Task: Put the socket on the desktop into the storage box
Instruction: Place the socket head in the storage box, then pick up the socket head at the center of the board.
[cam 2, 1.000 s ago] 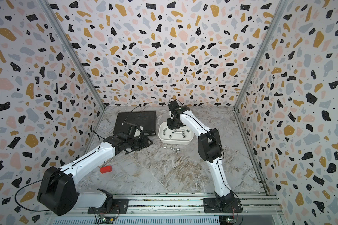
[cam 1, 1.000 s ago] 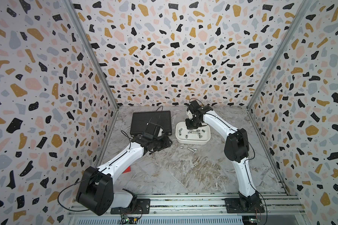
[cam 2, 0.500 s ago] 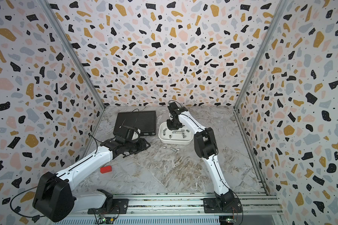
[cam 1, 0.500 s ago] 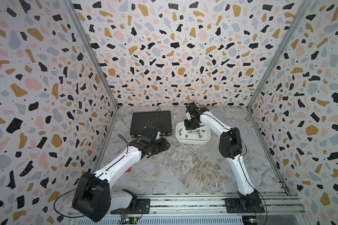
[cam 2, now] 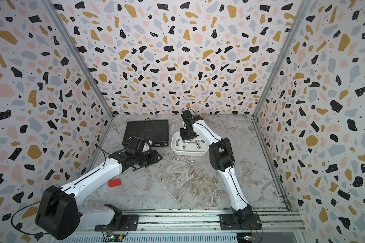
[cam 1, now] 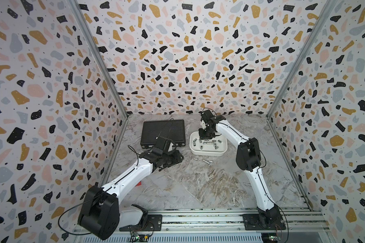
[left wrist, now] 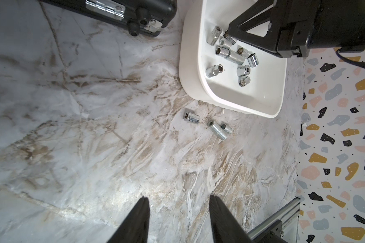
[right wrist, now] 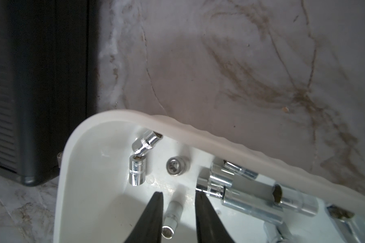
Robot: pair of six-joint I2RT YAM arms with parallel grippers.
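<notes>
Left jaws stand apart and empty, low over the marble surface, with a small red block lying beside that arm, nearer the front. Ahead of them three chrome sockets lie on their sides on the surface, just in front of the white storage box. A long one and a short one are close together, and the third is a little apart. Inside the box lie other sockets, several of them touching. Right jaws reach down into the end of the box nearest the case, slightly apart. A small socket lies on the box floor between their tips, with a gap showing on each side. Farther back, a closed black ribbed case sits just beside the box.
</notes>
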